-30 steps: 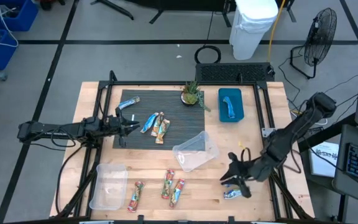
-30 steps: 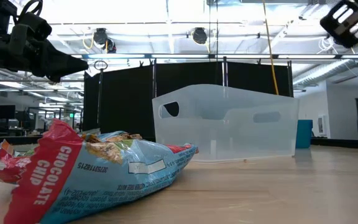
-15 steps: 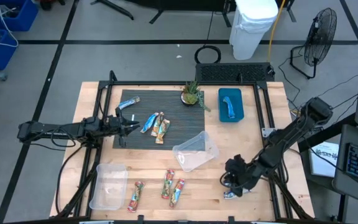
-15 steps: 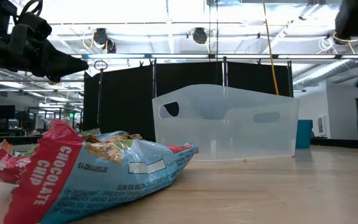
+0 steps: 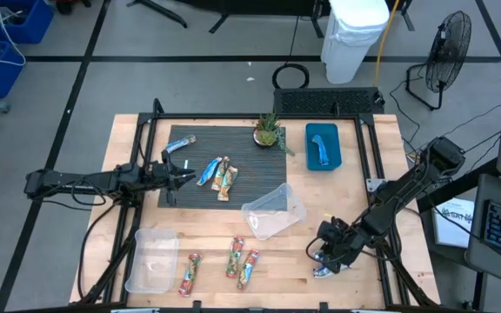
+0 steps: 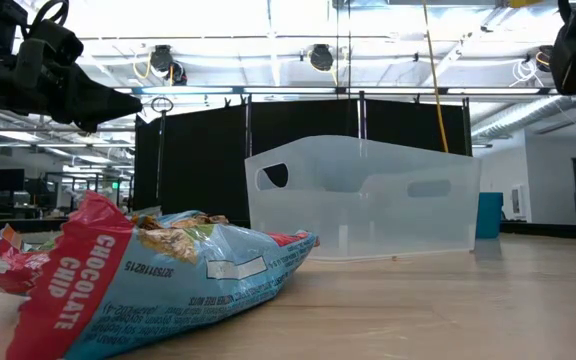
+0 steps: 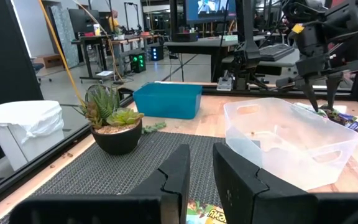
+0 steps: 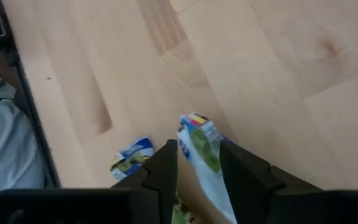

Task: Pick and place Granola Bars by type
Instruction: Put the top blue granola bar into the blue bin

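Note:
Granola bars lie flat in several spots: four on the dark mat point(image 5: 220, 178), three on the wood near the front edge point(image 5: 236, 259), and two at the near right point(image 5: 323, 272). My right gripper point(image 5: 323, 259) hangs just over those two, tipped down and open. One blue-white-green bar point(image 8: 199, 140) lies on the wood between its fingers, and whether they touch it I cannot tell. A second bar point(image 8: 131, 155) lies beside it. My left gripper point(image 5: 181, 176) waits level over the mat, slightly open with nothing between its fingers point(image 7: 178, 168).
A clear bin point(image 5: 272, 211) sits mid-table and another point(image 5: 152, 259) at the near left. At the far side stand a blue tray point(image 5: 323, 145) and a potted plant point(image 5: 270, 132). In the low view a chocolate-chip bar point(image 6: 148, 280) lies before the clear bin point(image 6: 363, 195).
My right gripper has sunk toward the bars at the near right, tipping its fingers downward and rolling at the wrist. The bars and bins have stayed where they were.

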### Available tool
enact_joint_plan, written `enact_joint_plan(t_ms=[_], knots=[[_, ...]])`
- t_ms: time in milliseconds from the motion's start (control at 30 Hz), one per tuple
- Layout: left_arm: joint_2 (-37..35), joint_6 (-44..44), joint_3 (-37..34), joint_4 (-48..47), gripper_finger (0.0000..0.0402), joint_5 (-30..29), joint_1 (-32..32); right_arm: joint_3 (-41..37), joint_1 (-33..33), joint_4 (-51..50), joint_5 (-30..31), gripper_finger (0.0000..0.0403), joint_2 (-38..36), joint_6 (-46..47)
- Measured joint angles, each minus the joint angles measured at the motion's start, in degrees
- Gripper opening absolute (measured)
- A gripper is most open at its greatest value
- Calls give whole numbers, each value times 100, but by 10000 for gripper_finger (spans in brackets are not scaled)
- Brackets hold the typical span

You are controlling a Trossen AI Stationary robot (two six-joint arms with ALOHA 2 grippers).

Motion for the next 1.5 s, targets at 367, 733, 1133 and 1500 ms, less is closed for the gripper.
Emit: enact_joint_plan(t_ms=[367, 733, 1133, 1500], knots=[[-1, 0, 0, 0, 76, 1, -1, -528, -2, 777, -310, 130, -4, 420], [1, 0, 1, -1, 76, 1, -1, -553, 0, 1314, -309, 126, -15, 279], [0, 0, 2, 0, 76, 0, 0, -553, 0, 1321, -336, 126, -15, 342], [1, 0, 0, -1, 76, 1, -1, -553, -2, 1173, -577, 125, -15, 404]])
